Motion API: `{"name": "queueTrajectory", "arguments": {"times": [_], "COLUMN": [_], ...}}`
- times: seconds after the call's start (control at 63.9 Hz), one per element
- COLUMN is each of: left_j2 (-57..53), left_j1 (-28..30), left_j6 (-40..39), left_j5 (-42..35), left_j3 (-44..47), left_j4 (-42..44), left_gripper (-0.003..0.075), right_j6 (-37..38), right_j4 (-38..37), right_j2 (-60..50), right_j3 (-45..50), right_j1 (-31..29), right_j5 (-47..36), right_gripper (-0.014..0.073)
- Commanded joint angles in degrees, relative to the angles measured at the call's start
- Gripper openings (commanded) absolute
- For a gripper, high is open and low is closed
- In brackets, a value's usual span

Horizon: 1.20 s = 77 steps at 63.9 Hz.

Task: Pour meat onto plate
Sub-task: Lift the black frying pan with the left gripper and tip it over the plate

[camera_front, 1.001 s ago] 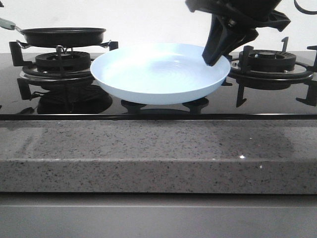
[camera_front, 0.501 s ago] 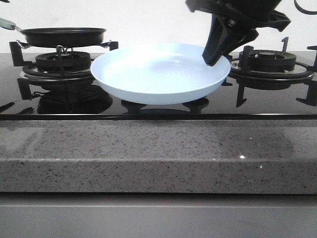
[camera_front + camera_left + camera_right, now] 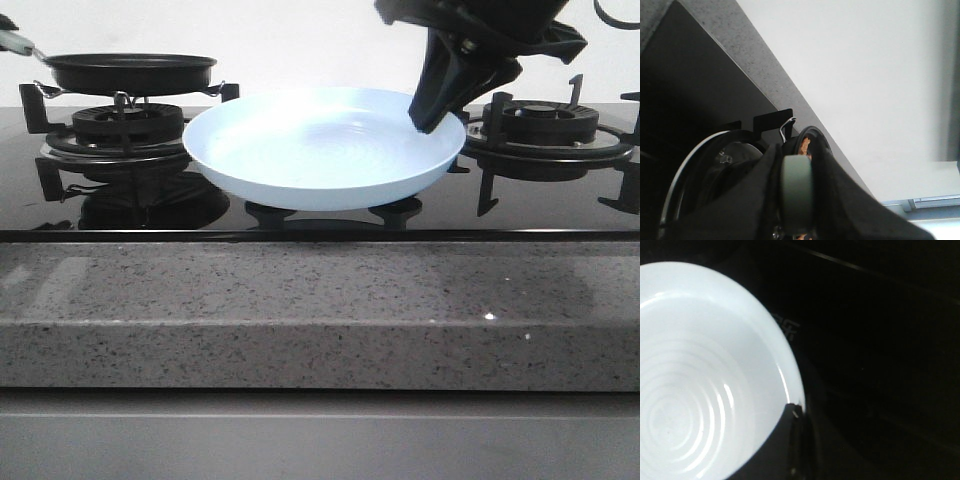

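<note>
A: Where is the meat [image 3: 805, 145]?
B: Only a small orange-brown scrap of it shows, in the left wrist view, just inside the rim of the black frying pan [image 3: 130, 72]. In the front view the pan's wall hides it.

A: And the plate [image 3: 320, 165]?
B: Round, shallow, smooth pale blue, with faint concentric rings inside. It is held up, tilted towards the front camera, above the glossy black glass stove [image 3: 300, 215] between the 2 burners, its inside bare.

A: How does the pan lie?
B: It sits flat over the left burner [image 3: 125, 125], its pale green handle [image 3: 796, 192] pointing left and away.

A: The left hand [image 3: 796, 200]?
B: Its 2 dark fingers are closed on that handle, 1 on each side.

A: The right hand [image 3: 432, 118]?
B: It comes down at a slant onto the plate's right rim. A dark finger [image 3: 792, 440] lies against the rim; the hand grips it.

A: And below?
B: A speckled grey stone counter [image 3: 320, 310].
</note>
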Motion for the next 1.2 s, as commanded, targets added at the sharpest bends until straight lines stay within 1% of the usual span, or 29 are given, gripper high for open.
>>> {"name": "queueTrajectory", "arguments": {"times": [0.0,0.188,0.329,0.407,0.501,0.673,0.767,0.954,1.111,1.189], "left_j2": [-3.11,-5.99,-10.42,-13.07,-16.86,-22.52,-25.23,-30.51,-35.93,-38.17], "left_j1": [0.15,0.15,0.15,0.03,-0.68,-2.92,-4.59,-10.10,-15.58,-19.53], "left_j6": [0.44,0.54,3.44,4.64,4.99,6.44,6.95,6.95,7.05,7.63], "left_j5": [3.45,3.47,2.67,2.37,0.74,0.74,0.74,-0.63,-6.06,-9.46], "left_j3": [-1.79,-1.79,-1.79,-1.79,-1.79,-1.79,-1.79,-1.09,1.40,2.20], "left_j4": [-2.64,-2.64,-2.11,-0.73,3.03,4.88,6.00,8.66,15.13,19.29], "left_gripper": [-0.0018,-0.0020,-0.0020,-0.0020,-0.0020,-0.0020,-0.0020,-0.0020,-0.0020,-0.0020], "right_j6": [-0.69,-0.69,-0.69,-0.69,-0.69,-0.69,-0.69,-0.69,-0.69,-0.69], "right_j4": [0.16,0.16,0.16,0.16,0.16,0.16,0.16,0.16,0.16,0.16], "right_j2": [-2.13,-2.13,-2.13,-2.13,-2.13,-2.13,-2.13,-2.13,-2.13,-2.13], "right_j3": [-1.41,-1.41,-1.41,-1.41,-1.41,-1.41,-1.41,-1.41,-1.41,-1.41], "right_j1": [0.03,0.03,0.03,0.03,0.03,0.03,0.03,0.03,0.03,0.03], "right_j5": [-1.77,-1.77,-1.77,-1.77,-1.77,-1.77,-1.77,-1.77,-1.77,-1.77], "right_gripper": [-0.0068,-0.0068,-0.0068,-0.0068,-0.0068,-0.0068,-0.0068,-0.0068,-0.0068,-0.0068]}}
